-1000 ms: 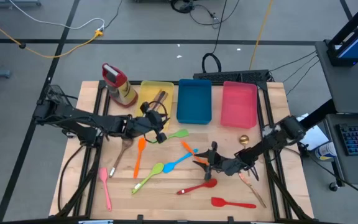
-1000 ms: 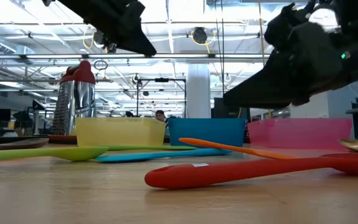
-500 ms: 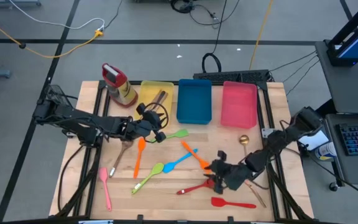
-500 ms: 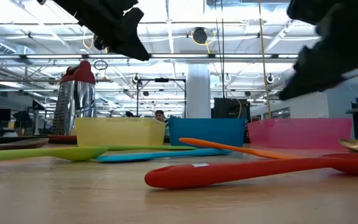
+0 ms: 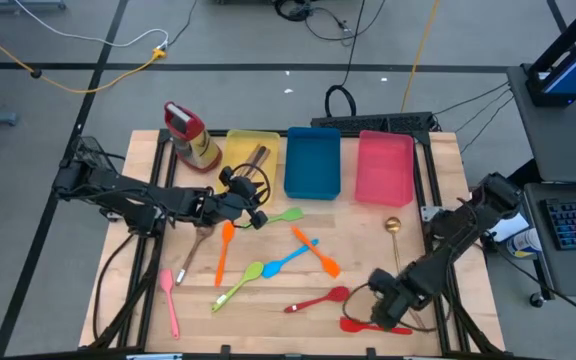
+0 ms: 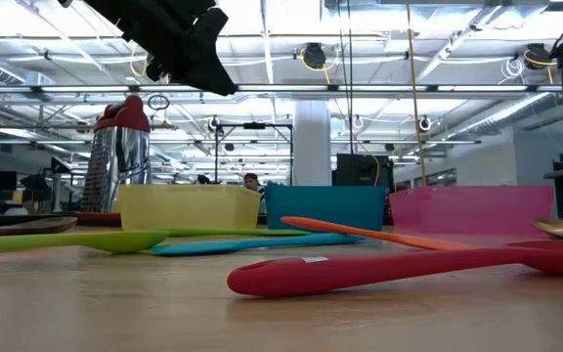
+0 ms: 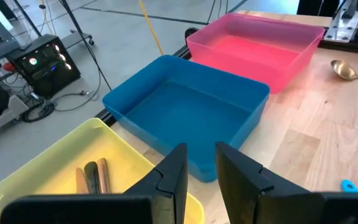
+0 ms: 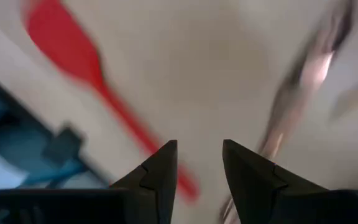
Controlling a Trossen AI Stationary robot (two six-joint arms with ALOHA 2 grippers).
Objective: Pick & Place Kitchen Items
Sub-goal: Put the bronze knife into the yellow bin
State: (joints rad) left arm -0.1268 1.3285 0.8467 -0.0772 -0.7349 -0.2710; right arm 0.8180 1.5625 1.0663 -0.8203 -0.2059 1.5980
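Plastic utensils lie flat on the wooden table: an orange spatula (image 5: pixel 223 250), a green spoon (image 5: pixel 240 283), a blue spoon (image 5: pixel 288 260), a red spoon (image 5: pixel 318 299), a red spatula (image 5: pixel 363 325) and a pink spatula (image 5: pixel 171 300). A gold spoon (image 5: pixel 393 233) lies farther right. Brown wooden utensils (image 7: pixel 92 177) rest in the yellow tray (image 5: pixel 238 145). My left gripper (image 7: pixel 201 152) hangs open and empty above the table, just near of the yellow tray. My right gripper (image 8: pixel 199 149) hangs open and pointing down near the table's near right corner, above the red spatula (image 8: pixel 67 53), apart from it.
A blue tray (image 5: pixel 313 165) and a pink tray (image 5: pixel 383 170) stand right of the yellow one along the far edge. A red-topped metal grater stands at the far left. A second orange spatula (image 5: pixel 316 252) and a small green spatula (image 5: pixel 286 214) lie mid-table.
My right gripper has swung from the middle of the table, beside the orange spatula and blue spoon, toward the near right corner. It has tipped over from nearly level to pointing down and has left the low view. The utensils lie where they were.
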